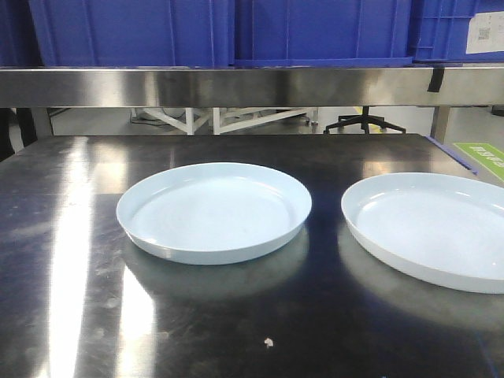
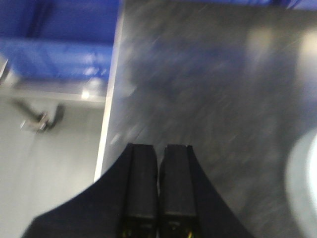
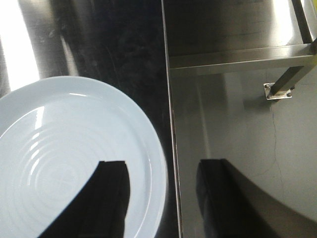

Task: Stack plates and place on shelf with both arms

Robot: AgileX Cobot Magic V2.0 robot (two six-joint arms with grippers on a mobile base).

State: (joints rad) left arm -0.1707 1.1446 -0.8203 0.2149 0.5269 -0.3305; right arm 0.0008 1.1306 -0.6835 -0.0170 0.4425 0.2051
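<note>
Two pale bluish-white plates lie apart on the dark steel tabletop point(image 1: 71, 236): one plate point(image 1: 214, 213) near the middle, the other plate point(image 1: 433, 228) at the right, cut by the frame edge. The shelf point(image 1: 236, 85) is the brushed steel rail behind them. Neither arm shows in the front view. In the blurred left wrist view my left gripper point(image 2: 159, 146) is shut on nothing above bare tabletop, with a plate's rim point(image 2: 304, 183) far to its right. My right gripper point(image 3: 163, 162) is open, one finger point(image 3: 111, 188) above a plate point(image 3: 64, 148), the other finger point(image 3: 218, 193) past the table edge.
Blue plastic crates point(image 1: 236, 31) stand on top of the shelf. The table's right edge point(image 3: 171, 124) drops to grey floor, where a steel crossbar point(image 3: 237, 57) and a bolted leg point(image 3: 285, 84) stand. The table's left edge point(image 2: 106, 129) shows in the left wrist view.
</note>
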